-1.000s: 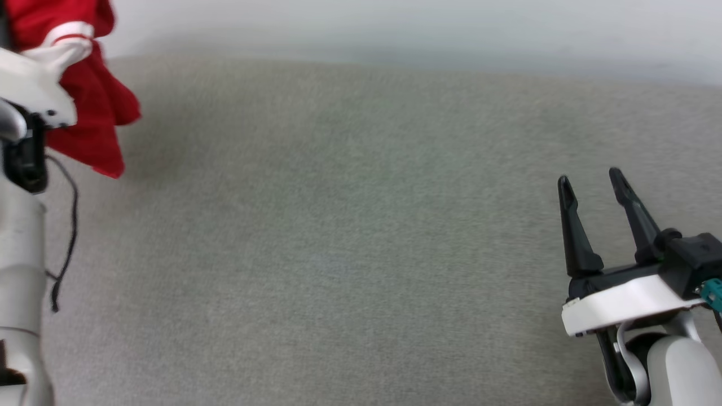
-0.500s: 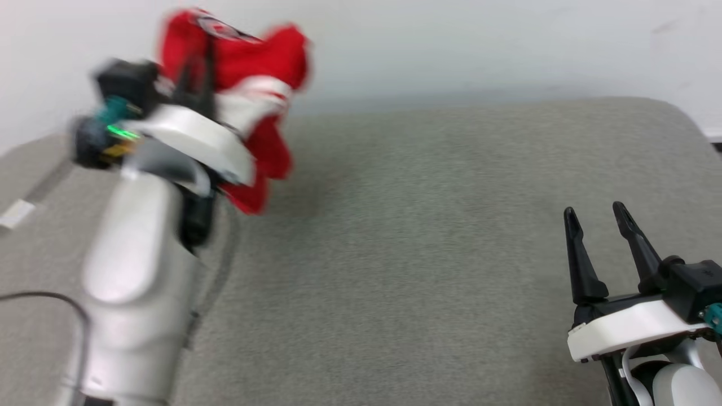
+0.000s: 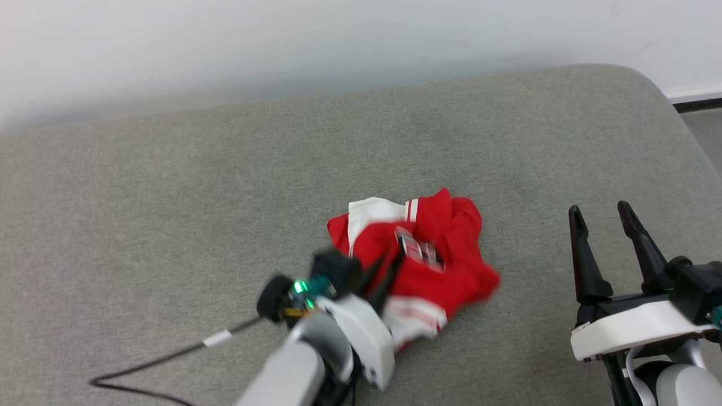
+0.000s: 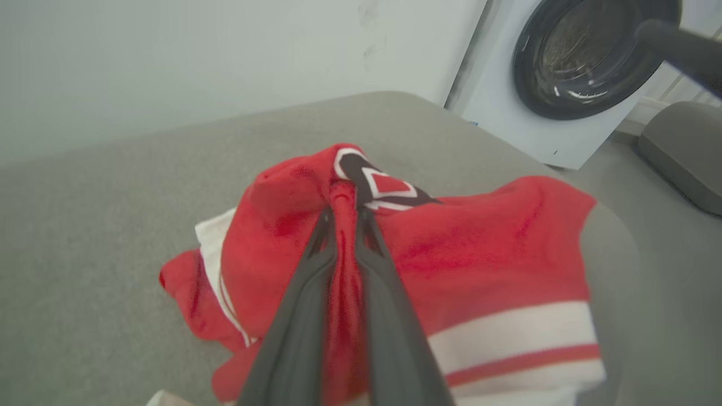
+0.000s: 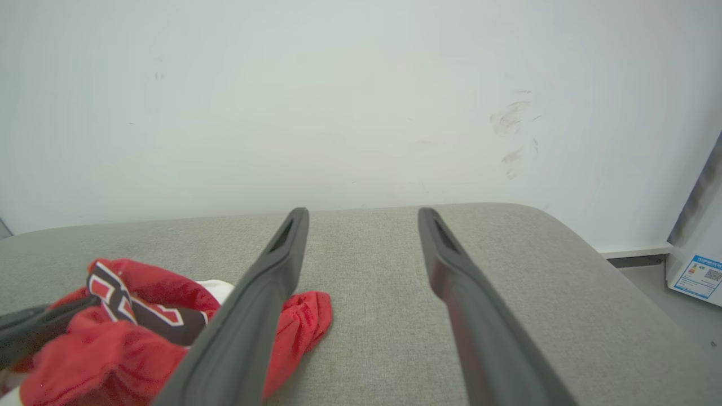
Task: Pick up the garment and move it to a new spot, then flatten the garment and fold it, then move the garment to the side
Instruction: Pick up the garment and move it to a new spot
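The garment (image 3: 428, 265) is a red jersey with white sleeves and black, white-outlined lettering, lying bunched on the grey cushioned surface (image 3: 169, 197) near its middle. My left gripper (image 3: 392, 265) comes in from the lower left and is shut on a pinch of its red cloth. In the left wrist view the two dark fingers (image 4: 304, 282) clamp a red fold of the garment (image 4: 485, 237) just below the lettering. My right gripper (image 3: 601, 217) stands open at the lower right, apart from the garment. The right wrist view has the garment (image 5: 113, 332) at lower left and the right gripper (image 5: 364, 217) holding nothing.
A white wall (image 3: 338, 39) backs the surface. The surface's rounded right corner (image 3: 665, 96) drops to the floor. A black cable (image 3: 169, 355) trails from the left arm across the front left. A washing machine (image 4: 569, 73) stands beyond the right end.
The head camera has swung, so the whole picture shifted. My left gripper has brought the garment from up at the far left down onto the middle of the surface. The right gripper stays open.
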